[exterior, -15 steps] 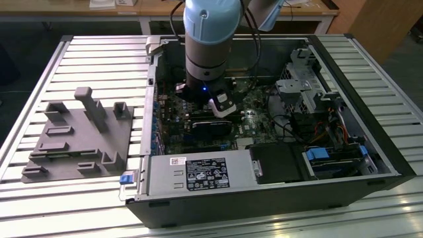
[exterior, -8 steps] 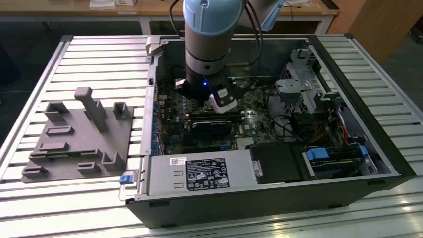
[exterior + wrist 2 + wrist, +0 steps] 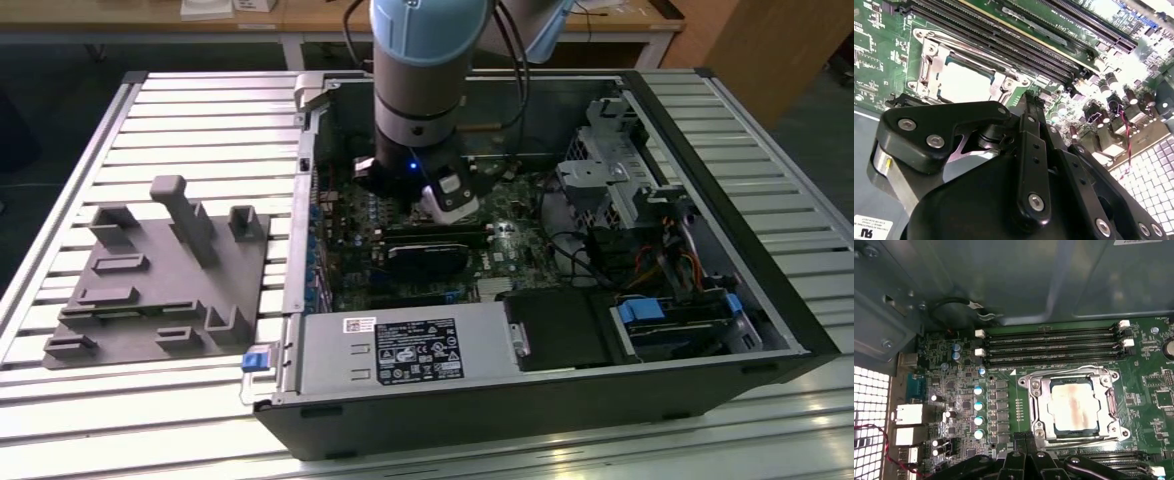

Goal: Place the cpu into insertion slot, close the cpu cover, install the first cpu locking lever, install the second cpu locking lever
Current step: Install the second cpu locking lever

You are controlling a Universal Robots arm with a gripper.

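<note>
A: What is the biggest thing here?

B: The counter (image 3: 160, 120), a slatted metal top. On it lies an open computer case (image 3: 747, 300), and on the exterior view's left of the case sits a grey fixture block (image 3: 154, 290) with upright pegs.

A: And inside the case?

B: The green motherboard (image 3: 1149, 375) covers the floor of it. In the exterior view a black card (image 3: 427, 250) lies across the board, and a labelled silver power supply (image 3: 400, 350) sits at the near edge. The arm (image 3: 420, 80) reaches down into the case from above, over the board.

A: Where is the tool?

B: The tool (image 3: 1026, 440) hangs just above the board, near one edge of the socket. Its black links fill the near part of both wrist views. The two fingertips (image 3: 1019, 440) stand side by side with no gap to see between them, so I read it as closed, with nothing held.

A: And the cpu?

B: The cpu (image 3: 1074, 407) lies flat in the socket, its pale top showing through the square window. The cpu cover (image 3: 1036, 405) is down around it, a silvery frame lying flat on the socket. The memory slots (image 3: 1054, 345) run in a row just beside the socket. Thin wire levers lie along the frame's edges; whether they are latched I cannot tell.
</note>
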